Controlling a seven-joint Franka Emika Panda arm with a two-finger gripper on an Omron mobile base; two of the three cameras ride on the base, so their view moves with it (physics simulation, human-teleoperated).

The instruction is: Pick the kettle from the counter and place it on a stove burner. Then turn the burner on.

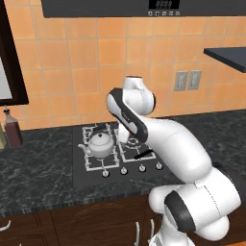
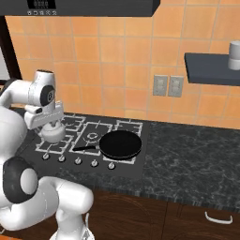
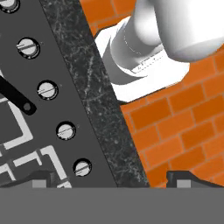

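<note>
The kettle (image 1: 100, 144) sits upright on the stove burner (image 1: 102, 154) at the front-left of the black cooktop (image 1: 91, 175), spout toward the left, arched handle raised over the lid. In the right base view the kettle (image 2: 52, 132) is partly hidden behind the arm's wrist.

The gripper (image 3: 112, 178) stands with its jaws spread wide and nothing between them. Its 2 dark fingertips (image 3: 43, 178) rise at the bottom of the hand view. That view looks down on the cooktop's front edge, where a row of 5 knobs (image 3: 65, 130) is visible beside a strip of the counter (image 3: 94, 87).

A black frying pan (image 2: 121, 144) rests on the cooktop's right side, its handle pointing left. A dark brown bottle (image 1: 11, 129) stands on the counter (image 1: 38, 182), well apart to the kettle's left.
</note>
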